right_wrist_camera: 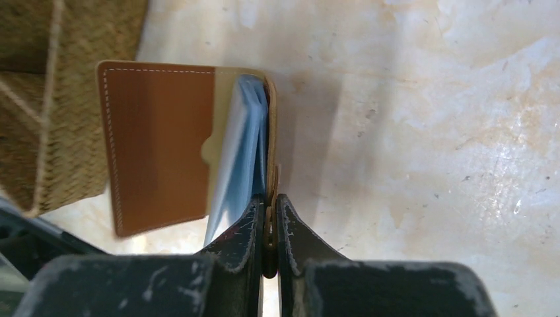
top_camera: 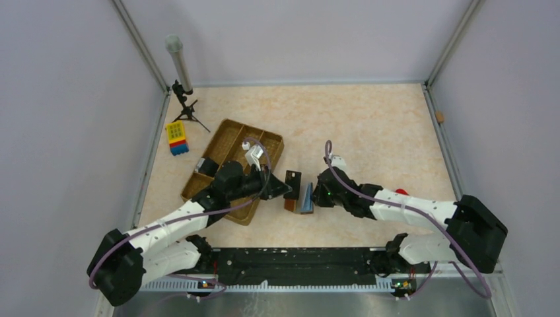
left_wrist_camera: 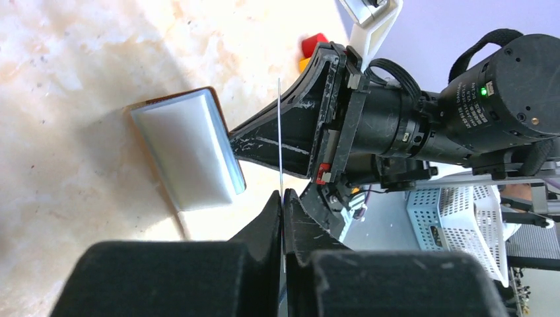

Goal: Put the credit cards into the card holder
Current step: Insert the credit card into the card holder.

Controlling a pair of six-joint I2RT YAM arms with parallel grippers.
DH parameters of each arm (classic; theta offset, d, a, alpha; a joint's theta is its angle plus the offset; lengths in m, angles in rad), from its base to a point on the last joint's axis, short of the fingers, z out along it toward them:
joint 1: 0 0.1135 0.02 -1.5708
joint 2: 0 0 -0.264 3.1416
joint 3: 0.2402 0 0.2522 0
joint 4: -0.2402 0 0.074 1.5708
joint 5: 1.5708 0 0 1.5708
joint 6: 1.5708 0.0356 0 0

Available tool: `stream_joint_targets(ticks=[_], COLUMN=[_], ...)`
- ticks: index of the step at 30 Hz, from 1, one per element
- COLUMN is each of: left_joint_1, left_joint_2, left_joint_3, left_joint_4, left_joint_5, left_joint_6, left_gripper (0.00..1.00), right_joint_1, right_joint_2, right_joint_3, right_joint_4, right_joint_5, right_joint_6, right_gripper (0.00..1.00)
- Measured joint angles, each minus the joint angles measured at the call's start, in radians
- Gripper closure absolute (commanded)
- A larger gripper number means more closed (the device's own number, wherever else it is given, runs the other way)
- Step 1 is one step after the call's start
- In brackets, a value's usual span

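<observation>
The brown card holder (right_wrist_camera: 158,145) stands open on the table, with bluish plastic sleeves inside. My right gripper (right_wrist_camera: 269,201) is shut on the holder's right flap, pinching its edge. From above, the holder (top_camera: 291,203) lies between both grippers, the right gripper (top_camera: 318,196) on its right. My left gripper (left_wrist_camera: 282,198) is shut on one thin credit card (left_wrist_camera: 280,132), seen edge-on, just in front of the holder's pale plastic sleeves (left_wrist_camera: 188,148). In the top view this card (top_camera: 292,178) sticks out from the left gripper (top_camera: 285,189) above the holder.
A large woven brown tray (top_camera: 231,142) lies left of the holder, under the left arm, and shows at the left in the right wrist view (right_wrist_camera: 39,99). A yellow-and-blue block (top_camera: 176,137) and a small tripod (top_camera: 187,109) stand far left. A red object (top_camera: 401,191) peeks behind the right arm.
</observation>
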Motion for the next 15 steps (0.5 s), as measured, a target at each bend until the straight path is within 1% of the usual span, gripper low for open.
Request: stream_joint_targets(ticks=[6,10,15], left_joint_1=[0.000,0.000,0.000], left_joint_2=[-0.040,-0.046,-0.063], left_joint_3=[0.022,0.023,0.015], left_joint_4=[-0.003,-0.003,0.011], left_joint_5=[0.001,0.002,0.000], left_joint_6=[-0.006,-0.020,-0.042], left_gripper=[1.00,1.00,1.00], right_joint_1=[0.000,0.000,0.009], right_joint_2=[-0.061,-0.045,0.029], right_joint_3=[0.016,0.090,0.204], right_joint_4=[-0.006,-0.067,-0.133], right_joint_5=[-0.027,-0.044,-0.041], right_joint_6=[-0.035,-0.064,-0.087], right_gripper=[1.00,1.00,1.00])
